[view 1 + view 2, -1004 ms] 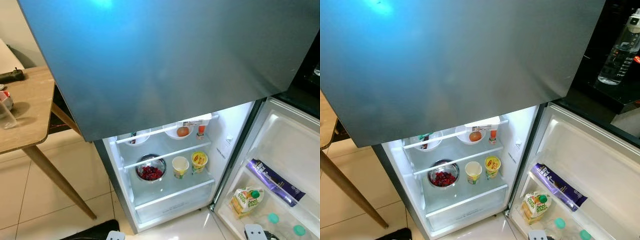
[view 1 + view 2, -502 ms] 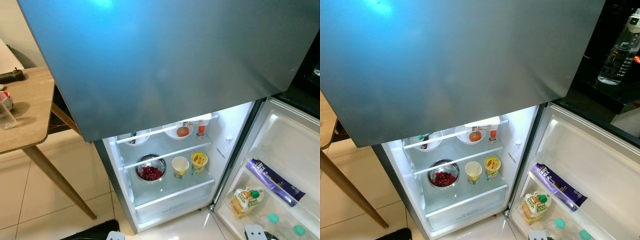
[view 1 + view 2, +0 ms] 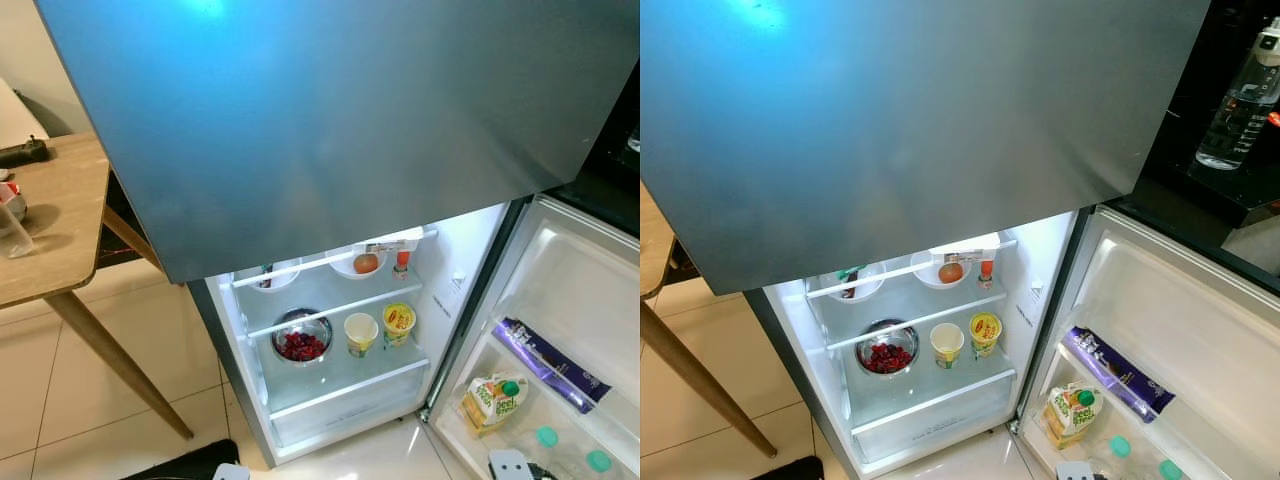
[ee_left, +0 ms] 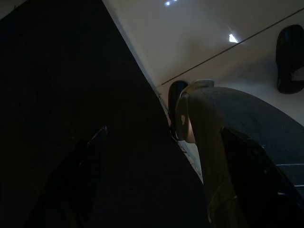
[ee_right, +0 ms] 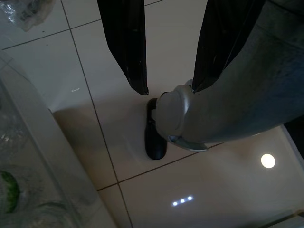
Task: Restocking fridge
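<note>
The fridge (image 3: 340, 130) stands before me, its grey upper door closed and its lit lower compartment (image 3: 330, 390) open. On the shelves are a steel bowl of red berries (image 3: 302, 344), a white cup (image 3: 361, 333), a yellow cup (image 3: 399, 322), a bowl holding an orange round thing (image 3: 365, 263) and a small red bottle (image 3: 402, 262). The open door (image 3: 580, 290) on the right holds a purple packet (image 3: 548, 364), a juice carton (image 3: 495, 398) and teal-capped bottles (image 3: 546, 436). My right gripper (image 5: 168, 90) hangs open over the floor tiles. My left gripper (image 4: 164, 130) hangs in shade, fingers apart, holding nothing.
A wooden table (image 3: 50, 230) with slanted legs stands to the left, close to the fridge. A clear water bottle (image 3: 1235, 100) sits on a dark counter at the right. A dark mat (image 3: 190, 462) lies on the tiles near my feet.
</note>
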`<state>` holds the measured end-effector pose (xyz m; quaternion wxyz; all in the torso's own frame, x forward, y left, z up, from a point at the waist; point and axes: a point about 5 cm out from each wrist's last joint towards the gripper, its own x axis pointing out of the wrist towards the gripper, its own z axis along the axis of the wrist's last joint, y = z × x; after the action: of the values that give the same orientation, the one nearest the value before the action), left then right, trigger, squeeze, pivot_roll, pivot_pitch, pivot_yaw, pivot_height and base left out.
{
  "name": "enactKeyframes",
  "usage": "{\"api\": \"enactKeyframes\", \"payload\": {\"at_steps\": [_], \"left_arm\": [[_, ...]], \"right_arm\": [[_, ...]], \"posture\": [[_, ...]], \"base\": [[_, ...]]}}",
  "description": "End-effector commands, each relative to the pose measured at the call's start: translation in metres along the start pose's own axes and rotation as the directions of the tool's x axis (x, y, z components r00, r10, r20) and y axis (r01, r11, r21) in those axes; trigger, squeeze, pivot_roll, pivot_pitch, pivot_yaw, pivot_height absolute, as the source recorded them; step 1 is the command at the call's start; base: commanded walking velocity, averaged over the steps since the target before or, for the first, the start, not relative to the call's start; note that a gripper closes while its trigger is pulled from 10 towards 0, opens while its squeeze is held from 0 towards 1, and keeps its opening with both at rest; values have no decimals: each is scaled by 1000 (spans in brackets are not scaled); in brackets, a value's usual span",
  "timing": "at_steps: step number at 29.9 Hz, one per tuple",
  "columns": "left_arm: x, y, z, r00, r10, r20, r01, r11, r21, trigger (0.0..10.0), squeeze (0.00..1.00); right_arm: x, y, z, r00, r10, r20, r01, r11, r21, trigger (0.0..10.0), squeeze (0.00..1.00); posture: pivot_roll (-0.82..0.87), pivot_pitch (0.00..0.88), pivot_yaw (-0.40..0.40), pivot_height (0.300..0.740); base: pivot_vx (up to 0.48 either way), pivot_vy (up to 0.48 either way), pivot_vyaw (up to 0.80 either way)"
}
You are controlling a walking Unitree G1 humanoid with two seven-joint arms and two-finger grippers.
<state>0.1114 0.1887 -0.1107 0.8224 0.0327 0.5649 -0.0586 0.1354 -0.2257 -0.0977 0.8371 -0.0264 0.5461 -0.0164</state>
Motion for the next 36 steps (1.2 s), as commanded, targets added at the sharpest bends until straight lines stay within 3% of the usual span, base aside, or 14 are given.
{"api": "enactKeyframes", "payload": {"at_steps": [1,36], "left_arm": [[-1,2,-4,1000,7,-15,-7,1000,-5,10000,0],[0,-3,-5,1000,-12,-22,12,1000,6,10000,0]], "right_arm": [[0,4,-3,1000,11,-12,-11,1000,-11,10000,0],[0,1,0,1000,4,-2,-4,1000,-8,10000,0]], "posture": [[-69,0,-10,740],[-75,0,-11,740]], "base": [[0,0,0],[0,0,0]]}}
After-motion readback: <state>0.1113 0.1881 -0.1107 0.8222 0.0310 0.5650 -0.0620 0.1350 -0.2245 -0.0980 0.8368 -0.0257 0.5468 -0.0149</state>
